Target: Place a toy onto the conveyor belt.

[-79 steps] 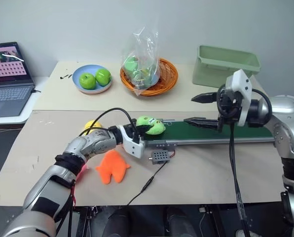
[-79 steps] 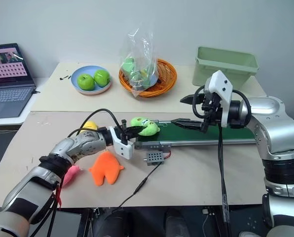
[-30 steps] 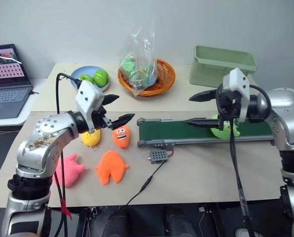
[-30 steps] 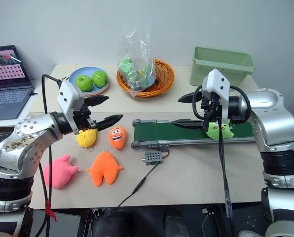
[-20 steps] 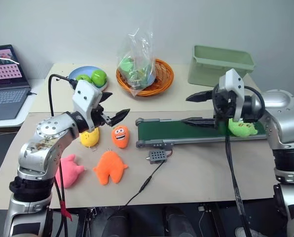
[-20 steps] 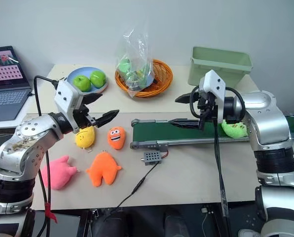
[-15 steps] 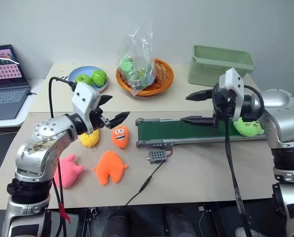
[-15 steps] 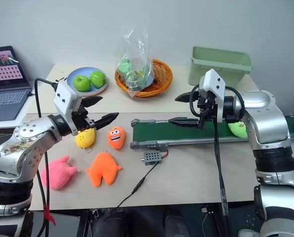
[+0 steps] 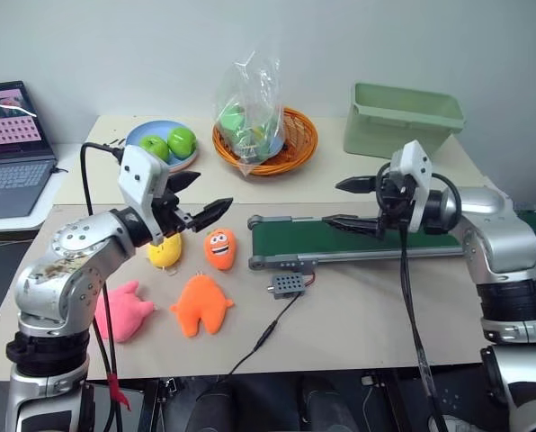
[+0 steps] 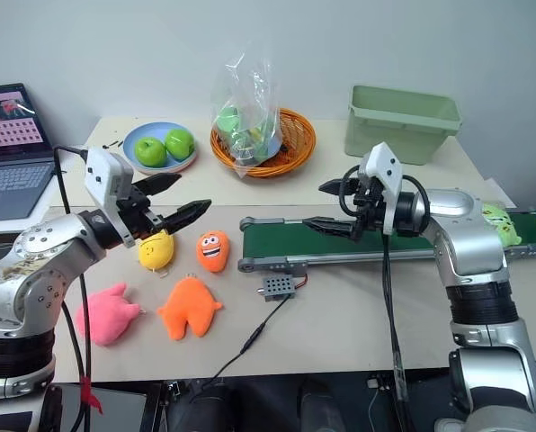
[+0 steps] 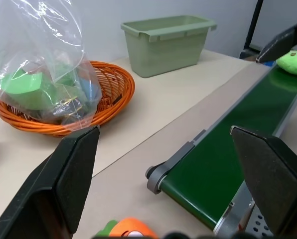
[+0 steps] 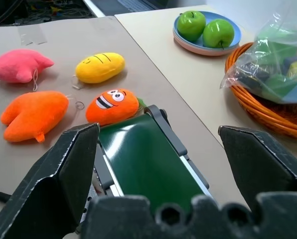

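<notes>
While the toy lies on the conveyor belt, left tool wide open, empty, right tool open, empty.

The conveyor belt is smooth, slightly shiny dark green in a grey metal frame. The toy looks fuzzy — soft lime plush. The basket is woven orange; its bag — clear, crinkled plastic. The apples shine glossy.

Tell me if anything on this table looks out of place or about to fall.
The lime-green plush toy lies at the far right end of the conveyor belt, close to the edge, so it might drop off. The other plush toys lie flat beside the belt; the basket and the plate of apples look undisturbed.
</notes>
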Available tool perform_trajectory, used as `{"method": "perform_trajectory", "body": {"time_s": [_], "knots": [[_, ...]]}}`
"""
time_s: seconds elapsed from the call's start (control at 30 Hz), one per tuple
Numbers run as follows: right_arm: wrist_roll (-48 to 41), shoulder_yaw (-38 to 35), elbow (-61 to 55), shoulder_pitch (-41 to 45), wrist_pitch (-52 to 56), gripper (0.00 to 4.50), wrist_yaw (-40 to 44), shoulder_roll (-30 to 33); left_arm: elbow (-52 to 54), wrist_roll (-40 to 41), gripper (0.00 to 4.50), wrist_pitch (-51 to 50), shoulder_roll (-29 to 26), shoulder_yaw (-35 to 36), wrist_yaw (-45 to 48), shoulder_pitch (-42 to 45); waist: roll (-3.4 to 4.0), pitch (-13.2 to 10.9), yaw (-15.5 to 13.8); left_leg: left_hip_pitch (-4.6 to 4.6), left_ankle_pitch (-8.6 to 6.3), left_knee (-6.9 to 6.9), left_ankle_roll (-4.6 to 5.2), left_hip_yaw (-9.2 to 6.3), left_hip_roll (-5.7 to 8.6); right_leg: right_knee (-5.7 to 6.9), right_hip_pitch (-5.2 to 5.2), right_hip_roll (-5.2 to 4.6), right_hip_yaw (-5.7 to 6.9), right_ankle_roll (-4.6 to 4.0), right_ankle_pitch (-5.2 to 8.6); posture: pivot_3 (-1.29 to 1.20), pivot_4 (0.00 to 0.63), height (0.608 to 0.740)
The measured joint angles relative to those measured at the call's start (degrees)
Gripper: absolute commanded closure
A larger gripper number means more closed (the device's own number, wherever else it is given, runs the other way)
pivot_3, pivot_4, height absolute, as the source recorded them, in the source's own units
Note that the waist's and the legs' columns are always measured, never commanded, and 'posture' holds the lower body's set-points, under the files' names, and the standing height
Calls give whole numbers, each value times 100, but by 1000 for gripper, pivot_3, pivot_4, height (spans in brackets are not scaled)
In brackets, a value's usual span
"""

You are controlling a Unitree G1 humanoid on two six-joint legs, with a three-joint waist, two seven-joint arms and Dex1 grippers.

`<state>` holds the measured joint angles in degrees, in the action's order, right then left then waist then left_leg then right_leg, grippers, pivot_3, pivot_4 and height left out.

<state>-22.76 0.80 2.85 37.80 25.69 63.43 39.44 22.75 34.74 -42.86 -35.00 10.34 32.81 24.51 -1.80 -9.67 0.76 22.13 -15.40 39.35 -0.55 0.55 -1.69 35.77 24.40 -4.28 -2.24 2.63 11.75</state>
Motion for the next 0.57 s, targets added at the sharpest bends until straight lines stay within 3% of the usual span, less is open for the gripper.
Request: {"method": "perform_trajectory", "body": {"time_s": [0.57], "knots": [[-51,-16,-21,-10,2,0,-163,-2,-5,142,7,1,94,-3,-61,-32,0,0,3,-1,0,0,0,0,0,-2,0,1,0,0,0,0,150,740]]}}
